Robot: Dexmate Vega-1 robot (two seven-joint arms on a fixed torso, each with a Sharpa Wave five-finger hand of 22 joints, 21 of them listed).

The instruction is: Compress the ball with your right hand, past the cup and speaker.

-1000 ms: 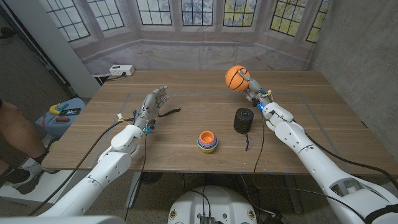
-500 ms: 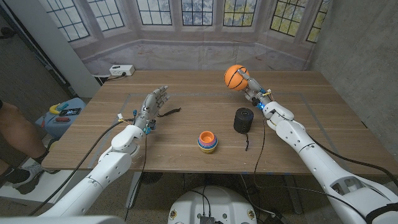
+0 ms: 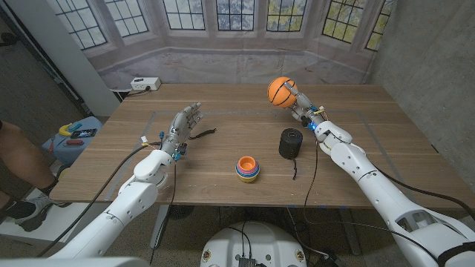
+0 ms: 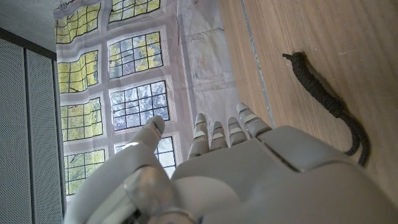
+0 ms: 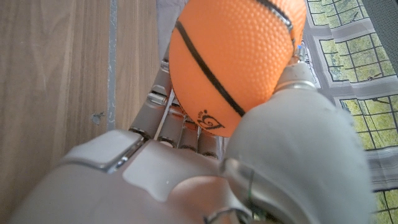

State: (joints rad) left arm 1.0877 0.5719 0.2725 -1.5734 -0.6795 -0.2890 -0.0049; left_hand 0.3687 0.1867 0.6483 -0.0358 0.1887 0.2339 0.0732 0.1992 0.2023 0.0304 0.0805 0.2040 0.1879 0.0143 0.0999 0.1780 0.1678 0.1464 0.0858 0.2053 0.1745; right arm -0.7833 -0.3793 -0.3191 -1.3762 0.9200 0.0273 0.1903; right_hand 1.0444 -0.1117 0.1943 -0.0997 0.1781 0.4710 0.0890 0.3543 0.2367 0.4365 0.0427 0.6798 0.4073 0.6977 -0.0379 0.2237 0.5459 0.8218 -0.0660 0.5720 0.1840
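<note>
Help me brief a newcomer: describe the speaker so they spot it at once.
On the wooden table, look just inside the right arm, below the orange ball held in the right hand. The speaker is a squat black cylinder; the cup beside it is a bright stack of colours.

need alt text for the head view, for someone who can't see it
The robot's right hand holds an orange ball above the far side of a wooden table, beyond a black speaker and stacked colourful cups. Its left hand holds nothing, fingers apart.

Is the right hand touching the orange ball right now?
Touching. The right wrist view shows the right hand with fingers pressed against the orange ball.
</note>
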